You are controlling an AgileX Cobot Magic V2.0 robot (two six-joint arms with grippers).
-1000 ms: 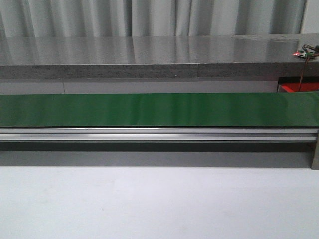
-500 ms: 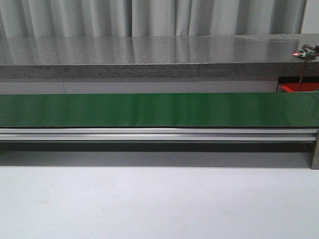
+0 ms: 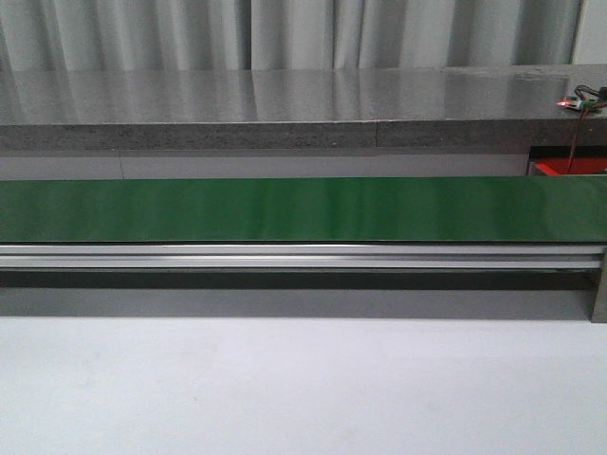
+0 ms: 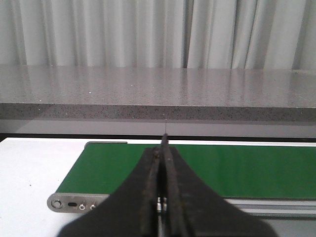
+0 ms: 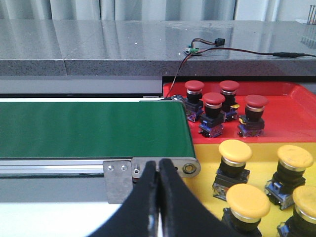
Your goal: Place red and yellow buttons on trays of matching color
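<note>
In the right wrist view, several red buttons (image 5: 214, 113) stand on the red tray (image 5: 291, 111) and several yellow buttons (image 5: 234, 163) on the yellow tray (image 5: 205, 190), both just past the end of the green belt (image 5: 94, 129). My right gripper (image 5: 159, 170) is shut and empty, in front of the belt's end bracket, left of the yellow tray. In the left wrist view my left gripper (image 4: 164, 148) is shut and empty, pointing over the other end of the green belt (image 4: 247, 170). A corner of the red tray (image 3: 569, 168) shows in the front view; neither gripper does.
The bare green conveyor belt (image 3: 303, 209) runs across the front view on an aluminium rail (image 3: 303, 256), with a grey stone counter (image 3: 285, 104) and curtains behind. A small circuit board with wires (image 5: 202, 45) lies on the counter above the red tray. White tabletop (image 3: 303, 389) lies in front.
</note>
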